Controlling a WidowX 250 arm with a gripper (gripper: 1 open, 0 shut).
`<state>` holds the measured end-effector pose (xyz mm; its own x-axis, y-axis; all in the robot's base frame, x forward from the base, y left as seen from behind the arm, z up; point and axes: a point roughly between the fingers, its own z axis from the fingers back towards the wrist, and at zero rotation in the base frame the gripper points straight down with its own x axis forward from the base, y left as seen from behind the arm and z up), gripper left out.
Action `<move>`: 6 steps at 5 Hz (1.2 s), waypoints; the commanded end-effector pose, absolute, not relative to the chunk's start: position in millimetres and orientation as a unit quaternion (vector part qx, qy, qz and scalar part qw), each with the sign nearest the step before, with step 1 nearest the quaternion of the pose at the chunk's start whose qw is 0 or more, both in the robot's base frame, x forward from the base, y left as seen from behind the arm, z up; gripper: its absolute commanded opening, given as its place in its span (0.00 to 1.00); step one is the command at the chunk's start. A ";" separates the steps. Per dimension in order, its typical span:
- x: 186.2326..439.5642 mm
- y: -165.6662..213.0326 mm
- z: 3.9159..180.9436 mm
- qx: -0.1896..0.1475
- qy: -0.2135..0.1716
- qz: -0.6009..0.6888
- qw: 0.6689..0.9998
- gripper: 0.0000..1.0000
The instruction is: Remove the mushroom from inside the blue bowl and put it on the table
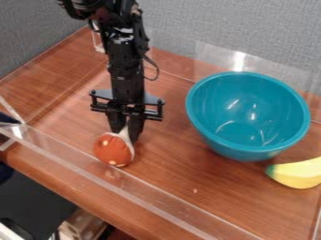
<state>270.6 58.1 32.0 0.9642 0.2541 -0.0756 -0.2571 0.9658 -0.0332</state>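
Mushroom [115, 150] lies on its side on the counter [189, 178], outside the blue bowl [247, 114], red-orange cap toward the front acrylic wall [150, 197] and cream stem angled up toward the arm. The pincer [128, 134] points straight down right over it, its dark fingers drawn close together around the stem, so it is gripping the mushroom. Cap and front wall are near each other, with only a narrow strip of wood between them. Bare wood stretches to the left of the mushroom as far as the left wall, and more bare wood lies behind the arm. To the right, a band of bare counter separates the pincer from the bowl, which stands upright and well apart from the mushroom. A yellow banana toy [298, 172] lies just beside the bowl's front right, at the picture's right edge.
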 end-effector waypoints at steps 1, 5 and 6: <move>273.2 64.5 55.8 -0.018 0.005 0.136 0.991 0.00; 269.3 62.3 77.1 -0.015 0.000 0.133 0.991 0.00; 267.8 61.7 80.5 -0.014 -0.001 0.135 0.991 0.00</move>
<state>260.6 56.9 60.8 0.9627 0.2587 -0.0788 -0.2614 0.9649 -0.0257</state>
